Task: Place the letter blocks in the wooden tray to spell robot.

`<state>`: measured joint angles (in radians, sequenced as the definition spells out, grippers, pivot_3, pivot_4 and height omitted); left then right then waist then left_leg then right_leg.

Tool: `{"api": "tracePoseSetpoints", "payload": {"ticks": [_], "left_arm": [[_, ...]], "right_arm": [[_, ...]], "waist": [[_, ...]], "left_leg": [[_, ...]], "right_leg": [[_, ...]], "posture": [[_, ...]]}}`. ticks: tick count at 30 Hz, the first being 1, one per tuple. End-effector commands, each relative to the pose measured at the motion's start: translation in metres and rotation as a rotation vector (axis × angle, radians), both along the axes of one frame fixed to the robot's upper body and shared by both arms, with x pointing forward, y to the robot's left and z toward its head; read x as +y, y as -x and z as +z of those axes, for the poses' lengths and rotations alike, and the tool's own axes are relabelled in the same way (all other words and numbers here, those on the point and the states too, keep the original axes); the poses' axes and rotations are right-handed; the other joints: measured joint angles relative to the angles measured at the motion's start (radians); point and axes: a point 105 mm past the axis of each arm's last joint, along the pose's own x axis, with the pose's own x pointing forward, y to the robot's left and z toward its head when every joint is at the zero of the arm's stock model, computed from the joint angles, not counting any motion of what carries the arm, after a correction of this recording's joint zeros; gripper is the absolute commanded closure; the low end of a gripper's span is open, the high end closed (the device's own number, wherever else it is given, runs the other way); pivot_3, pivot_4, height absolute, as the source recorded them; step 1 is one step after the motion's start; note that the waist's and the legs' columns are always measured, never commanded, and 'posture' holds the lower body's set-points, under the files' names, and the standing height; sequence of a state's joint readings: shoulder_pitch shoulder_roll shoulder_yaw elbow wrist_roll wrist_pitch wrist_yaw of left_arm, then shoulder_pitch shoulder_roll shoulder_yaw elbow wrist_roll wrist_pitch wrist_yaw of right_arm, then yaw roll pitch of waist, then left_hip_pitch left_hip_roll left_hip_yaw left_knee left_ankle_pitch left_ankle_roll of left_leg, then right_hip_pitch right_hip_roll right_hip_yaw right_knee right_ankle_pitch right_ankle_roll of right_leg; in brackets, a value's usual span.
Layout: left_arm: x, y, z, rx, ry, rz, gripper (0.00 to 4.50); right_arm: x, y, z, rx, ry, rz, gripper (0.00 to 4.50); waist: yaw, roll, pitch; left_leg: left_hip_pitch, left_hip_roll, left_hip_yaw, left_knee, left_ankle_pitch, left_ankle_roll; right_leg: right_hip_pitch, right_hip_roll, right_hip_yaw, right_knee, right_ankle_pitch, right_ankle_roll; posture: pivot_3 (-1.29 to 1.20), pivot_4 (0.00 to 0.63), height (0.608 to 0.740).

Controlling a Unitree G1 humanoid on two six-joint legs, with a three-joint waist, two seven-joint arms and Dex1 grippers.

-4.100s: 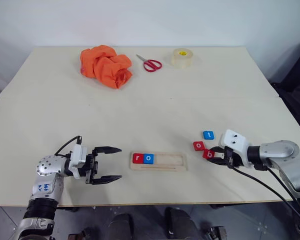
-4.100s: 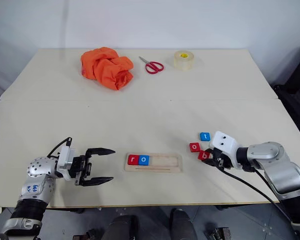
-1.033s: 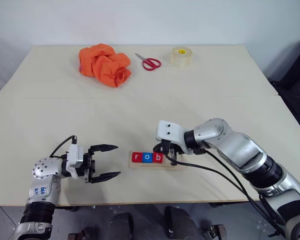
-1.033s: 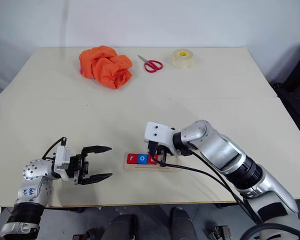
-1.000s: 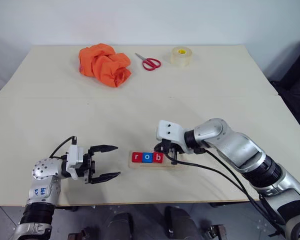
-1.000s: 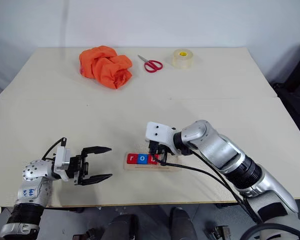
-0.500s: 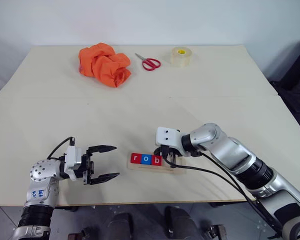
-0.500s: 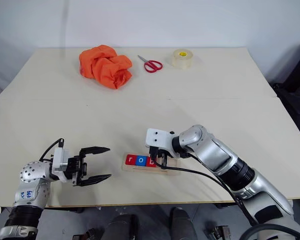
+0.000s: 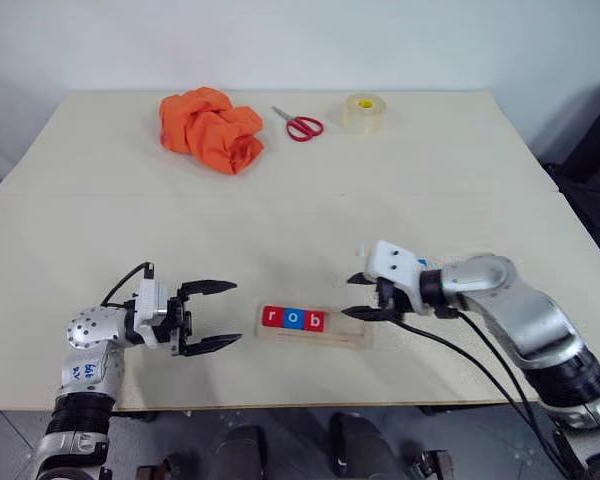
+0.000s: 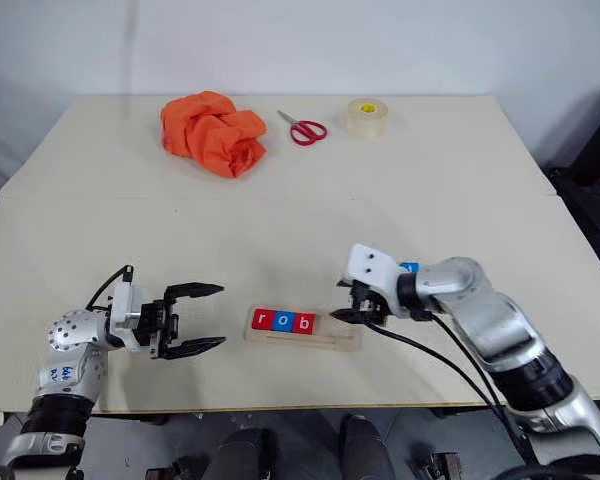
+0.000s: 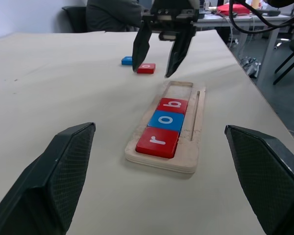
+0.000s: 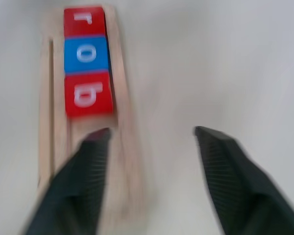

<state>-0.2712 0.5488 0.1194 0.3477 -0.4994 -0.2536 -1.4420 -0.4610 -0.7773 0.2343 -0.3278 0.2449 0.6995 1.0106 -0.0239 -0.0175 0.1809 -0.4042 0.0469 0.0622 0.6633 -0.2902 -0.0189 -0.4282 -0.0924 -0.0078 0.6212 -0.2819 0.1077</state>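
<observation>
Narrow pale-wood tray [image 9: 310, 329] near front edge of cream worktop [image 9: 280, 215]. Three square letter blocks seated at its left end, touching in row: red r [image 9: 272, 317], blue o [image 9: 294, 319], red b [image 9: 315, 321]. Right half of tray bare. Right hand [image 9: 357, 296] released, fingers spread, empty, poised over tray's right end. Loose red o block [image 11: 146, 68] and blue block [image 11: 127, 60] on worktop past tray, near right hand. Left hand [image 9: 218, 315] spread wide, empty, level, pointing at tray from left, apart from it.
</observation>
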Motion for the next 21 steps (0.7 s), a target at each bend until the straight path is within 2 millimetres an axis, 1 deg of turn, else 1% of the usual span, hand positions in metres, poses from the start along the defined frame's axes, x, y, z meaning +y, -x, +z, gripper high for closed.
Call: {"api": "tracePoseSetpoints", "payload": {"ticks": [1,2,5,9,12,14,16,21], "left_arm": [[-0.001,-0.002,0.003,-0.02,-0.003,-0.017,0.0],[-0.001,-0.002,0.003,-0.019,-0.003,-0.02,0.0],[0.0,-0.003,0.003,-0.016,-0.004,-0.026,0.0],[0.002,-0.005,0.003,-0.011,-0.008,-0.028,0.0],[0.003,-0.007,0.003,-0.009,-0.009,-0.023,0.0],[0.004,-0.007,0.003,-0.007,-0.008,-0.022,0.0],[0.004,-0.008,0.003,-0.006,-0.006,-0.019,0.0],[0.005,-0.008,0.002,0.003,-0.004,-0.023,0.0]], "right_arm": [[-0.014,0.005,0.012,-0.052,-0.043,-0.04,0.17],[-0.021,0.006,0.011,-0.051,-0.051,-0.067,0.06],[-0.035,0.009,0.009,-0.047,-0.072,-0.139,0.06],[-0.072,0.017,0.005,-0.066,-0.109,-0.31,0.06],[-0.093,0.021,0.008,-0.125,-0.172,-0.424,0.06],[-0.108,0.03,0.005,-0.143,-0.184,-0.494,0.06],[-0.116,0.039,0.001,-0.147,-0.192,-0.528,0.06],[-0.12,0.049,-0.003,-0.142,-0.206,-0.568,0.06]], "waist": [[-0.002,0.0,0.0],[-0.002,0.0,0.0],[-0.001,0.0,0.0],[0.004,0.0,0.0],[0.009,-0.001,0.0],[0.015,-0.001,0.0],[0.022,-0.001,0.0],[0.021,-0.001,0.0]], "left_leg": [[0.0,0.0,0.0,0.0,0.0,0.0],[0.0,0.0,0.0,0.0,0.0,0.0],[0.0,0.0,0.0,0.001,0.0,0.0],[0.001,0.0,0.0,0.001,0.0,0.0],[0.001,0.0,0.0,0.001,0.0,0.0],[0.001,0.0,0.0,0.001,0.0,0.0],[0.002,0.0,0.0,0.001,0.0,0.0],[0.002,0.0,0.001,0.002,0.001,0.0]], "right_leg": [[0.0,0.0,0.0,0.0,0.0,0.0],[0.0,0.0,0.0,0.0,0.0,0.0],[0.0,0.0,0.0,0.0,0.0,0.0],[0.001,0.0,0.0,0.0,0.0,0.0],[0.001,0.0,0.001,0.0,0.001,0.001],[0.002,0.001,0.001,0.0,0.001,0.001],[0.002,0.001,0.001,0.0,0.001,0.001],[0.002,0.002,0.002,0.0,0.001,0.002]], "posture": [[0.0,0.15,0.74],[0.0,0.15,0.74],[0.0,0.15,0.74],[0.0,0.15,0.74],[0.0,0.15,0.74],[0.0,0.15,0.74],[0.0,0.15,0.74],[0.0,0.15,0.74]]}}
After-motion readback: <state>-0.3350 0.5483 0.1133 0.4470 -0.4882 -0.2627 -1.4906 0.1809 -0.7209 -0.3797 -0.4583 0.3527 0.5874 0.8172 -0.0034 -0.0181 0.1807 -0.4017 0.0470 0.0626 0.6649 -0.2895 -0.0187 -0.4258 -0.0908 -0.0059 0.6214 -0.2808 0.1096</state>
